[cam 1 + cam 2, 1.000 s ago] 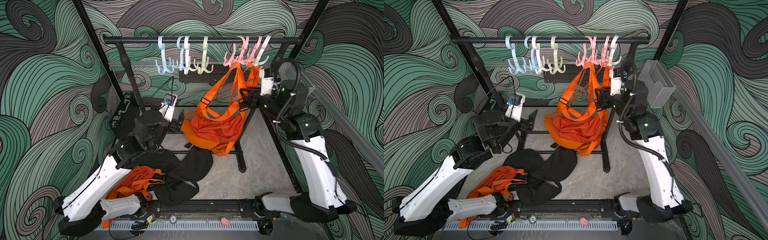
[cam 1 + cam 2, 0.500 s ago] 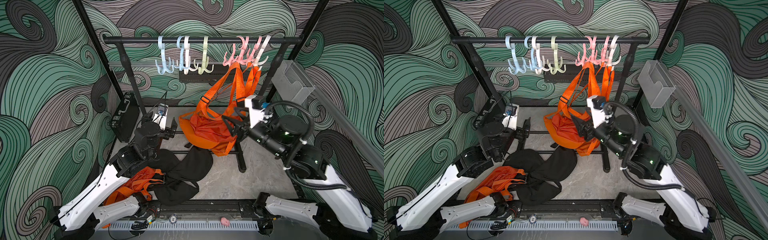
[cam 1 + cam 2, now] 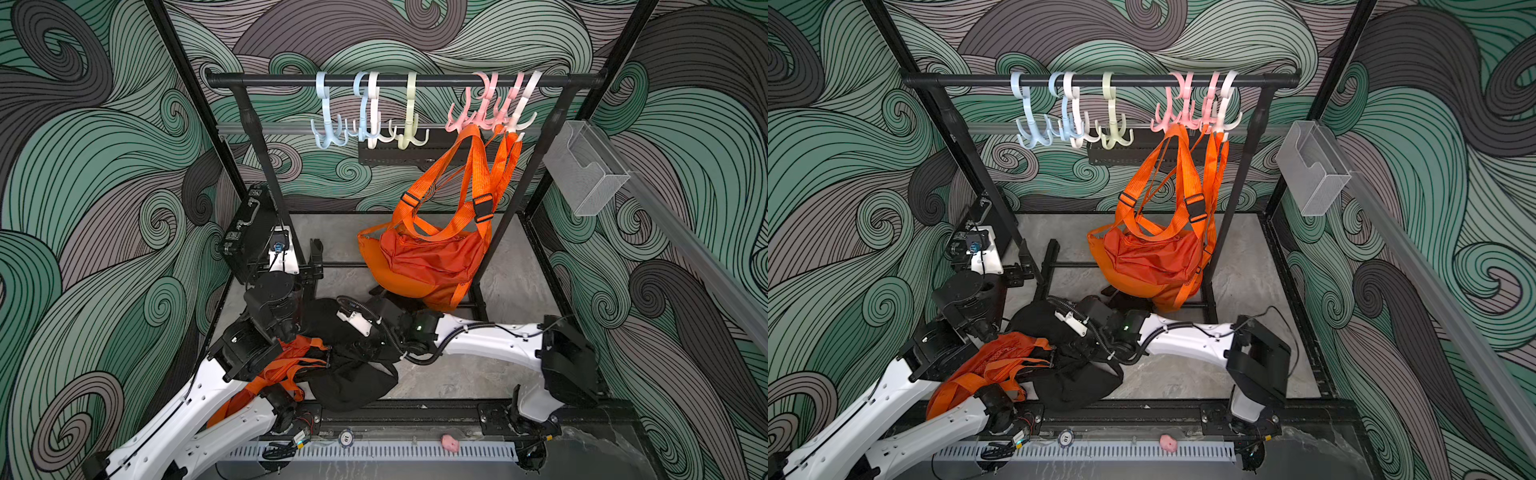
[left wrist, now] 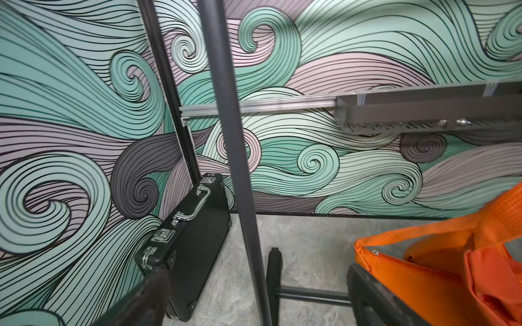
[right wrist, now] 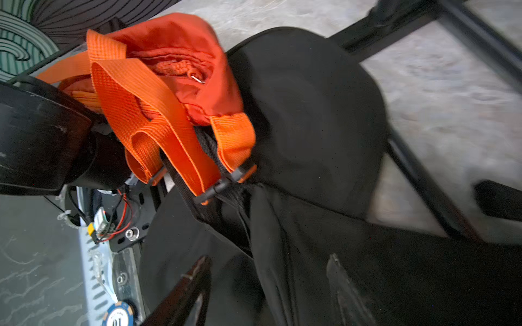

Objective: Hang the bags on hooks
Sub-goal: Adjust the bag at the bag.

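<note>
An orange bag [image 3: 419, 266] hangs by its straps from the pink and white hooks [image 3: 490, 112] at the right end of the black rail [image 3: 415, 79]. It also shows in the left wrist view [image 4: 423, 282]. Blue, white and green hooks [image 3: 365, 133] further left carry nothing. On the floor lie a black bag [image 3: 349, 382] and a second orange bag [image 3: 291, 357], partly under my left arm. My left gripper [image 3: 1038, 255] is open and holds nothing, low beside the rack's left post [image 4: 237, 169]. My right gripper [image 5: 268, 261] is open just over the black bag [image 5: 310, 113].
A black case [image 3: 245, 232] leans on the back-left wall. The rack's floor bars [image 4: 310, 296] run under the hanging bag. A grey mesh bin [image 3: 586, 170] sticks out from the right wall. A pink lump [image 3: 449, 442] and a chip [image 3: 345, 437] lie at the front edge.
My right arm has left the hanging bag's straps and swung down to the black bag on the floor. My left gripper has pulled back, dropped low and opened wider. The orange bag stays hung.
</note>
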Controlling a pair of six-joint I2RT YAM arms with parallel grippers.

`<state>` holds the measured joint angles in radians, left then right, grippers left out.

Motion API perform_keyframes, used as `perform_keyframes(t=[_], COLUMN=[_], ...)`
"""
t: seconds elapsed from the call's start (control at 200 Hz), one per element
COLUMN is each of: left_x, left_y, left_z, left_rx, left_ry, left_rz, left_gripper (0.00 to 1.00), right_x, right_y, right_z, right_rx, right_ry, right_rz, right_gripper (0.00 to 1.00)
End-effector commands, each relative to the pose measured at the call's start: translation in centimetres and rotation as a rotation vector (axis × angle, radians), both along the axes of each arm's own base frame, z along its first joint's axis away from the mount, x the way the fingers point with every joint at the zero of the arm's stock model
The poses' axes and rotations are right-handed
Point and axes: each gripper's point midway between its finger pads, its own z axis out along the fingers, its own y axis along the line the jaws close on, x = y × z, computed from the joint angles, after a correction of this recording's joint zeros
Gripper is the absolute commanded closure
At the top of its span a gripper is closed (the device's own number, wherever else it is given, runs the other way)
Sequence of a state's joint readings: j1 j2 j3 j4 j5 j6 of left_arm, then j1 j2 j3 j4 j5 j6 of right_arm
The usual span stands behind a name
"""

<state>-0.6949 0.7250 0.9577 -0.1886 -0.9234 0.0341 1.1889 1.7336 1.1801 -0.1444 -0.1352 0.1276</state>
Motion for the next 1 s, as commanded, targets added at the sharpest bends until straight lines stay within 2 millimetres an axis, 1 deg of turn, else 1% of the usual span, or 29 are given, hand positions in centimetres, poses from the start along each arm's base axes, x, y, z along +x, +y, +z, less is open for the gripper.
perform_keyframes(t=[0.0, 0.095, 0.205, 0.32, 0.505, 0.54, 0.56, 0.595, 0.635, 0.675, 0.71, 0.745, 0.79, 0.821, 0.911, 0.966, 0.996], left_x=[-1.0, -1.2, -1.3, -1.4, -1.4, -1.3, -1.3, -1.3, -1.2, -1.1, -1.0, -1.0, -0.9, -0.8, -0.6, -0.4, -0.3], left_y=[2.0, 2.3, 2.4, 2.5, 2.2, 2.2, 2.1, 2.0, 1.9, 1.8, 1.7, 1.6, 1.4, 1.2, 0.7, 0.4, 0.3], left_z=[1.6, 1.3, 1.4, 1.6, 1.6, 1.6, 1.5, 1.5, 1.5, 1.4, 1.3, 1.3, 1.2, 1.2, 0.9, 0.9, 0.9], left_rx=[-0.065, -0.058, -0.057, -0.049, -0.041, -0.039, -0.038, -0.037, -0.038, -0.035, -0.030, -0.028, -0.023, -0.018, -0.005, -0.002, 0.000], left_ry=[-0.079, -0.081, -0.085, -0.090, -0.088, -0.087, -0.086, -0.084, -0.083, -0.080, -0.076, -0.074, -0.069, -0.065, -0.059, -0.053, -0.050], left_rz=[0.080, 0.090, 0.091, 0.085, 0.070, 0.067, 0.065, 0.062, 0.057, 0.053, 0.048, 0.043, 0.035, 0.025, 0.000, -0.011, -0.018], left_gripper=[0.01, 0.01, 0.02, 0.01, 0.02, 0.01, 0.01, 0.01, 0.01, 0.01, 0.01, 0.01, 0.02, 0.02, 0.02, 0.02, 0.02], right_x=[0.2, 0.7, 1.1, 1.0, 0.3, 0.3, 0.3, 0.6, 1.0, 1.4, 2.1, 3.0, 4.1, 4.8, 6.6, 7.5, 8.0], right_y=[4.9, 6.6, 7.7, 8.2, 8.2, 8.1, 8.0, 7.8, 7.5, 7.2, 6.7, 6.1, 5.0, 4.1, 0.7, -2.1, -3.5], right_z=[2.8, 1.6, -0.6, -1.5, -4.1, -4.6, -4.9, -5.4, -5.5, -5.0, -4.1, -2.6, -0.7, 0.9, 5.0, 6.2, 6.5], right_rx=[0.174, 0.170, 0.134, 0.126, 0.082, 0.071, 0.064, 0.044, 0.031, 0.027, 0.029, 0.045, 0.066, 0.086, 0.117, 0.082, 0.051], right_ry=[0.009, -0.003, -0.011, -0.021, 0.003, 0.002, -0.001, -0.008, -0.020, -0.045, -0.078, -0.114, -0.137, -0.150, -0.212, -0.253, -0.267], right_rz=[0.073, 0.081, 0.089, 0.101, 0.119, 0.118, 0.114, 0.100, 0.082, 0.064, 0.033, -0.005, -0.054, -0.087, -0.187, -0.251, -0.282], right_gripper=[0.38, 0.39, 0.41, 0.43, 0.54, 0.57, 0.60, 0.69, 0.79, 0.88, 0.95, 1.00, 1.00, 1.00, 1.00, 1.00, 1.00])
